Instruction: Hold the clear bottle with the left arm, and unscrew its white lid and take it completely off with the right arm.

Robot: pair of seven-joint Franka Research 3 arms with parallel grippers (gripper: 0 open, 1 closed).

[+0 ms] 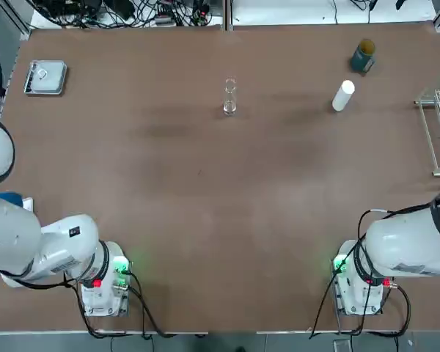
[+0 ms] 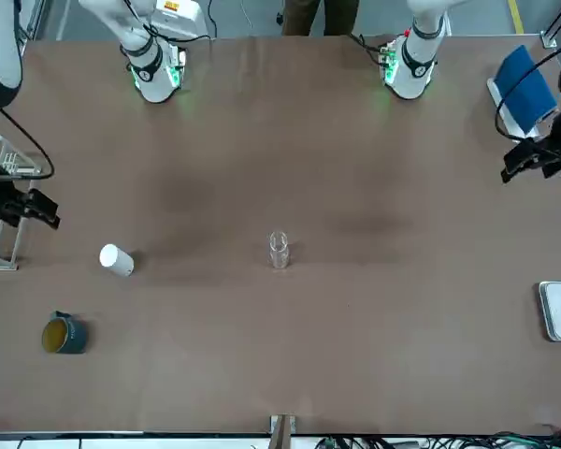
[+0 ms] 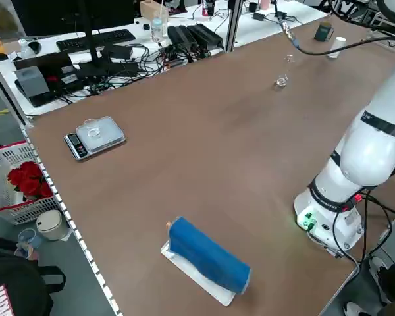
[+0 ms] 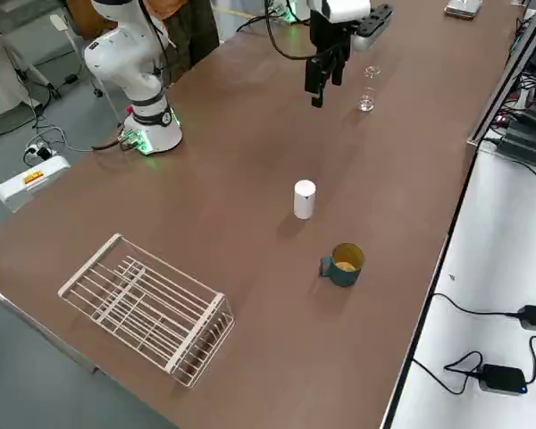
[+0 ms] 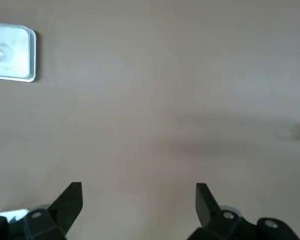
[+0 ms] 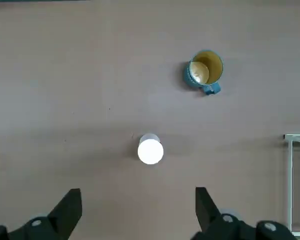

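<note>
Your left gripper (image 5: pixel 139 190) and right gripper (image 6: pixel 138 192) gape wide, empty, flanking the clear bottle (image 1: pixel 229 97); grasp its probably slick, fragile body low, gently.

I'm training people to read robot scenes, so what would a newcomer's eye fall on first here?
Probably the white lid, standing by itself on the brown table on the robot's right, near a teal mug. The blue roll on the robot's left is equally bold. The clear bottle, upright between the two sides, is easily missed.
</note>
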